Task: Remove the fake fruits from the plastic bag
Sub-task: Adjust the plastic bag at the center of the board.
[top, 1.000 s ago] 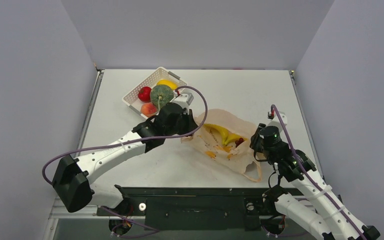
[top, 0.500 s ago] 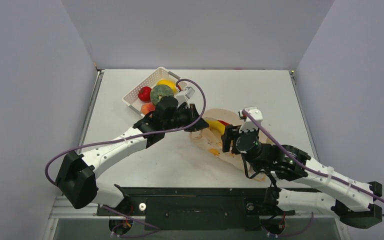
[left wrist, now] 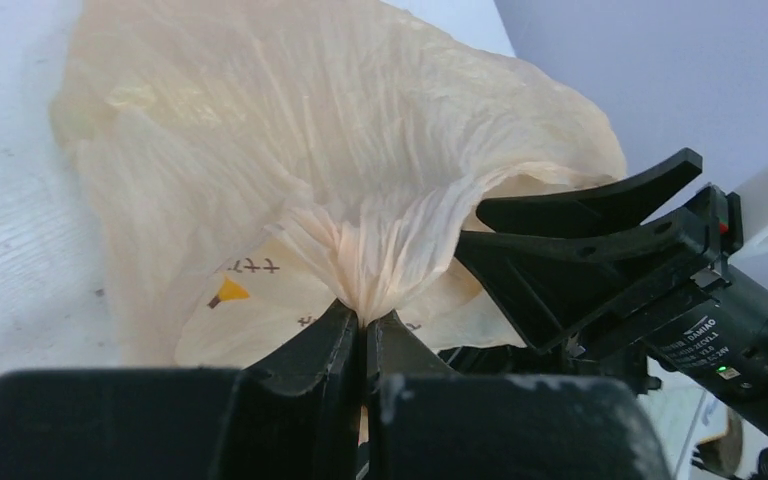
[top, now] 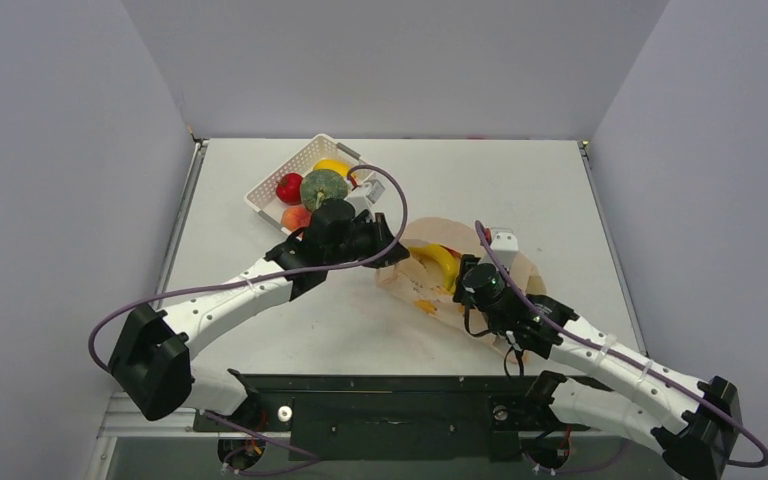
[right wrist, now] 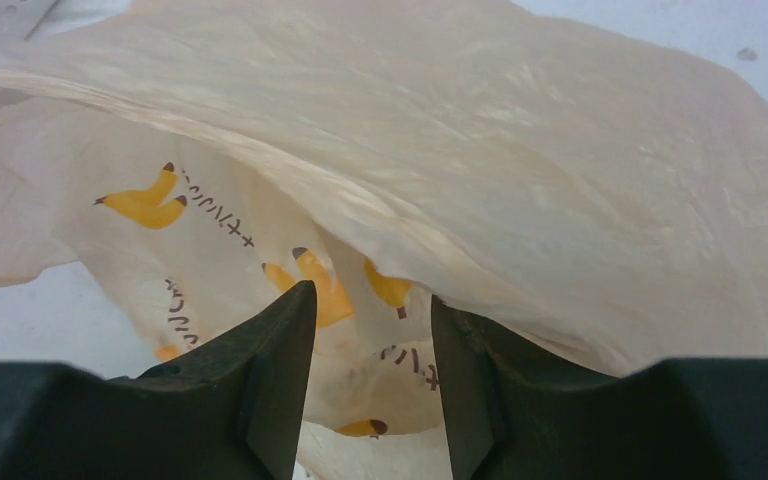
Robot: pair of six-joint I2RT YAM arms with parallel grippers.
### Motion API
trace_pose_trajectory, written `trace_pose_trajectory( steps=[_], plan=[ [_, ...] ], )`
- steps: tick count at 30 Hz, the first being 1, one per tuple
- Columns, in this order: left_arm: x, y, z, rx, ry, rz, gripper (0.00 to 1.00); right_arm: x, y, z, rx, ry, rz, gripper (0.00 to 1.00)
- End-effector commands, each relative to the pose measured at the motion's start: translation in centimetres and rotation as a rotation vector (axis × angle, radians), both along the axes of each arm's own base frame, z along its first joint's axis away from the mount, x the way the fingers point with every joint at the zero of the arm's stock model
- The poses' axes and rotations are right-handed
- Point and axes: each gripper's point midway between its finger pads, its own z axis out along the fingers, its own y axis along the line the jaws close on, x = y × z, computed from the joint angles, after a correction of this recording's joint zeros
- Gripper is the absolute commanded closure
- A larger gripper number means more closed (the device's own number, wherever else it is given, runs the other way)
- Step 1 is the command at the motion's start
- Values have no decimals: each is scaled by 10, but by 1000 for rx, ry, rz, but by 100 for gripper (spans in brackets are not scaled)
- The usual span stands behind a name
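Note:
The pale-orange plastic bag (top: 430,292) lies mid-table, its mouth lifted on the left. My left gripper (top: 388,247) is shut on a pinched fold of the bag's upper edge (left wrist: 365,300). Yellow bananas (top: 440,259) show inside the mouth. My right gripper (top: 463,287) sits over the bag's opening. In the right wrist view its jaws (right wrist: 368,320) stand apart with the printed bag film (right wrist: 520,150) just ahead and draped past the right fingertip. Other fake fruits lie in the basket: a red apple (top: 289,187), a green melon (top: 321,186) and a yellow fruit (top: 335,166).
The white latticed basket (top: 315,152) stands at the back left, right behind my left wrist, and also holds an orange-pink peach (top: 294,215). Grey walls close in the table on three sides. The black rail with the arm bases (top: 390,400) runs along the near edge.
My right arm swung from the bag's right end in over its mouth, jaws opening on the way. The left gripper kept its pinch and drew the bag's edge slightly up and right.

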Motion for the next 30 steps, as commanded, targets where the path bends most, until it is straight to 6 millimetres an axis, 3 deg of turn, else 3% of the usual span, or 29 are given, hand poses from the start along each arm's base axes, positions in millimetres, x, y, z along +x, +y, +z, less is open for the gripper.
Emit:
trace_pose_trajectory(
  steps=[1, 5, 8, 11, 13, 16, 20, 23, 30],
  plan=[
    [24, 33, -14, 146, -82, 120, 100, 4, 6, -13, 146, -14, -40, 58],
    [55, 55, -39, 192, -40, 188, 100, -7, -17, -52, 165, 8, -147, 65],
    [81, 72, -69, 256, 19, 240, 100, -12, -14, -68, 219, 23, -141, 70],
    [91, 74, -79, 307, 32, 238, 100, -16, -11, -80, 213, 51, -118, 75],
    [87, 70, -78, 302, 32, 214, 94, -14, -7, -78, 190, 58, -94, 80],
    [76, 72, -61, 272, 0, 208, 63, -11, -1, -69, 195, 51, -75, 83],
    [57, 84, -48, 267, 3, 194, 43, -9, 6, -56, 204, 42, -41, 83],
    [39, 89, -36, 266, 12, 163, 39, -8, 4, -50, 192, 30, -31, 82],
    [-19, 97, 19, 84, -19, 104, 31, 1, 18, -28, 180, 60, 37, 82]
  ],
)
